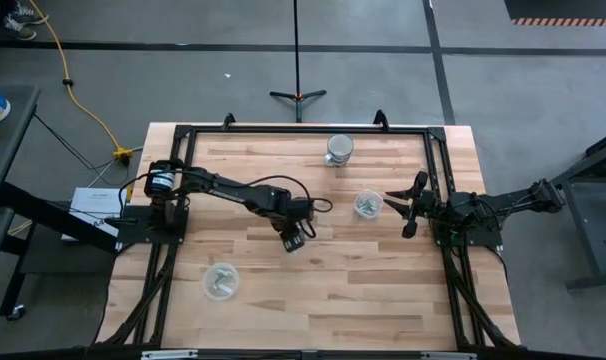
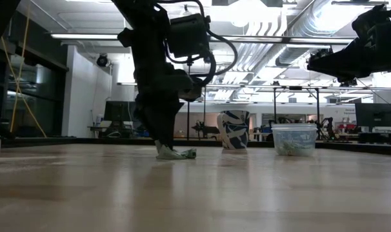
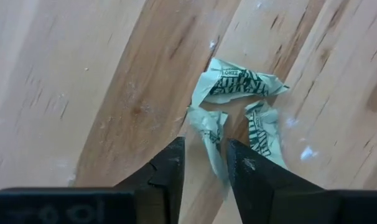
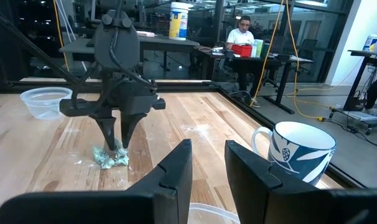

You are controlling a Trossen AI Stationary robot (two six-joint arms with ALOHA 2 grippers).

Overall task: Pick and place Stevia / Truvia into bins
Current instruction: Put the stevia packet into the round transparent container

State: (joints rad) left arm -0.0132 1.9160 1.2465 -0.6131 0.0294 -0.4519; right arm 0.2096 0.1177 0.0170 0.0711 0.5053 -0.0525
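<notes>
Three crumpled pale green and white Stevia packets (image 3: 238, 84) lie in a small heap mid-table, also seen as a heap of packets (image 2: 176, 154) in the low view. My left gripper (image 3: 204, 163) stands over the heap, pointing down, closing on one packet; it is at mid-table (image 1: 294, 240). One clear bin (image 1: 368, 204) right of centre and another clear bin (image 1: 221, 280) near the left front each hold packets. My right gripper (image 1: 413, 206) hovers open just right of the first bin, touching nothing. My left gripper has one crumpled packet (image 3: 212, 134) between its two fingers, not yet pinched, at the end of the packet nearest them. The fingers (image 2: 162, 145) come from above, pointing down. The packet still lies on the table beside the two others.
A blue and white mug (image 1: 339, 149) stands near the far edge, behind the right bin (image 2: 294, 139). A black frame (image 1: 283, 130) runs round the tabletop. Bare wood lies between the heap and the near edge. A person sits at a desk in the room beyond.
</notes>
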